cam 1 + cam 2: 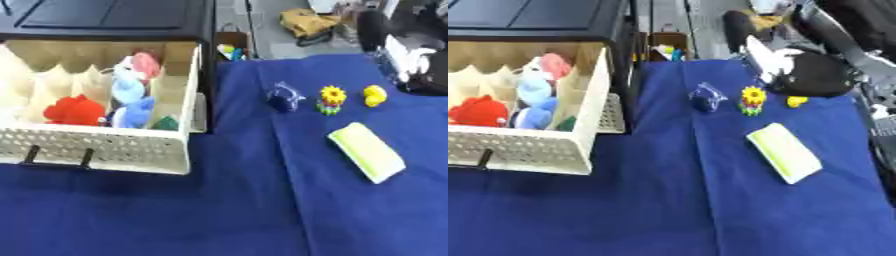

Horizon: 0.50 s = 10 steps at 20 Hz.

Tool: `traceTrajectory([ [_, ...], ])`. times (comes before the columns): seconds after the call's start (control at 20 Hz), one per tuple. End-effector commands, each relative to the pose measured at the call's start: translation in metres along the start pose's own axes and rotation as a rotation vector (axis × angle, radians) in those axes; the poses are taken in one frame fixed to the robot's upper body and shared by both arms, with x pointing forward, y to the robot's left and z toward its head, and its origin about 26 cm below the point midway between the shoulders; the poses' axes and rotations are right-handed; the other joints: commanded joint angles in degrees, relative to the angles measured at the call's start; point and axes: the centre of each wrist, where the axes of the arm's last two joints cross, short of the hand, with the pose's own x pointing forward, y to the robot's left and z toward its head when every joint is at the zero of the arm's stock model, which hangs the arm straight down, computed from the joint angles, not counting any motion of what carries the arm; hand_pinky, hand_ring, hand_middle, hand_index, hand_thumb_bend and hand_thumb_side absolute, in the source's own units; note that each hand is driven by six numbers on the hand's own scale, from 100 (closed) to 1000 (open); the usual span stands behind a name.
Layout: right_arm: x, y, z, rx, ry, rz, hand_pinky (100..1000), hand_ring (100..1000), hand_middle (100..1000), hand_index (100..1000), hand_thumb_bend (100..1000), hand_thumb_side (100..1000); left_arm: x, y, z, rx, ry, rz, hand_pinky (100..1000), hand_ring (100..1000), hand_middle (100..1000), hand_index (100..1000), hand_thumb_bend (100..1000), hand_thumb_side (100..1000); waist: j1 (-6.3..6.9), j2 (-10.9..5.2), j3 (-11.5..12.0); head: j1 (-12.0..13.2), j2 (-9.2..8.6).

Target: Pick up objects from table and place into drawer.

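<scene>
A white perforated drawer (pixel 96 147) stands open at the left, holding a red toy (pixel 74 110), light blue toys (pixel 131 112), a pink one (pixel 146 64) and a small green one (pixel 166 122). On the blue cloth lie a dark blue object (pixel 284 96), a yellow flower toy (pixel 332 99), a yellow duck (pixel 374 95) and a pale green-and-white block (pixel 366 151). My right hand (pixel 814 75), black and blurred, hangs at the upper right just above the duck and partly covers it in the right eye view. My left hand does not show.
The black cabinet top (pixel 105 17) sits above the drawer. Blue cloth (pixel 227 210) covers the table up to its far edge. Beyond the far edge are a yellow-brown bag (pixel 308 22) and small items (pixel 229 51) on the floor.
</scene>
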Motion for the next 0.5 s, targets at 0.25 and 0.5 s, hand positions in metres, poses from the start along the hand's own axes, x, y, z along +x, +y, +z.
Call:
traceTrajectory([
  [0.25,-0.020,-0.004,0.008,0.160,0.060,0.126,873,887,872,898,100,1000,0.004,0.002,-0.007,-0.029,-0.021,0.001,645,672,797,869,283,1000,0.12,-1.26,0.0,-0.1,-0.34],
  [0.5,-0.021,0.000,0.012,0.290,0.195,0.177,863,891,878,895,100,1000,0.004,0.002,-0.007,-0.028,-0.023,0.005,645,672,797,869,283,1000,0.24,-1.31,0.1,-0.2,-0.61],
])
